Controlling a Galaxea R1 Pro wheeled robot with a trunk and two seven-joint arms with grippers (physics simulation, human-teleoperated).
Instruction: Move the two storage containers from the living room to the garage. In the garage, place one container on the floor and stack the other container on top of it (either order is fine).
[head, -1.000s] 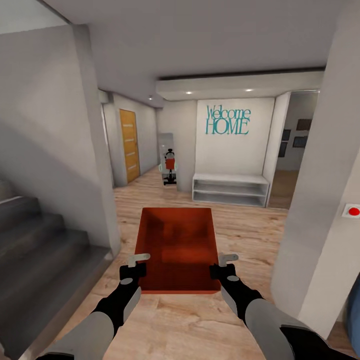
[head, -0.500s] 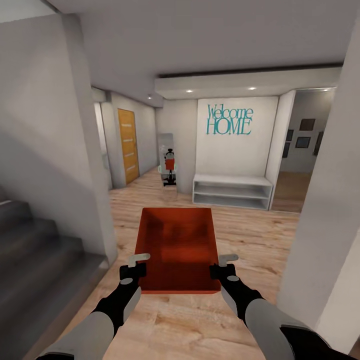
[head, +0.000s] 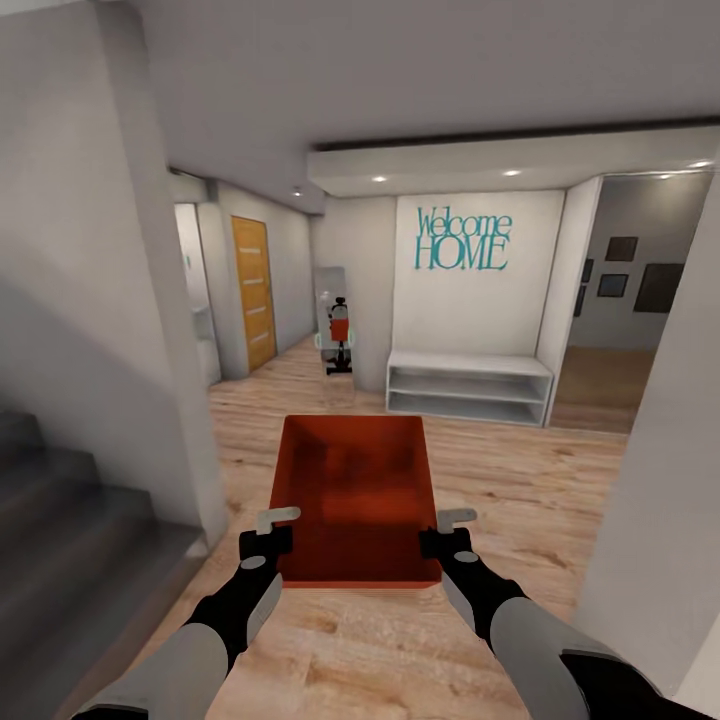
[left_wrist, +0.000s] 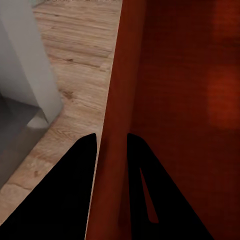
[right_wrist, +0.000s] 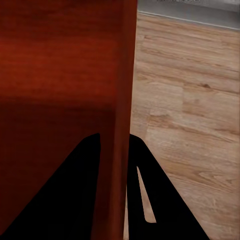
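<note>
Midway through carrying one storage container (head: 355, 495) over hallway wood floor (head: 520, 480), left tool (head: 266, 538) and right tool (head: 446, 536) clamped on its side walls; garage stacking undone

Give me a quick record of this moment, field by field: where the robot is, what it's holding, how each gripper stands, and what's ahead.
place: hallway with light wood floor
held: storage container, orange-red, open top up, off the floor
left gripper: shut on the container's left wall
right gripper: shut on its right wall
ahead: white shelf unit under Welcome HOME lettering
left side: grey stairs; orange door further on
</note>
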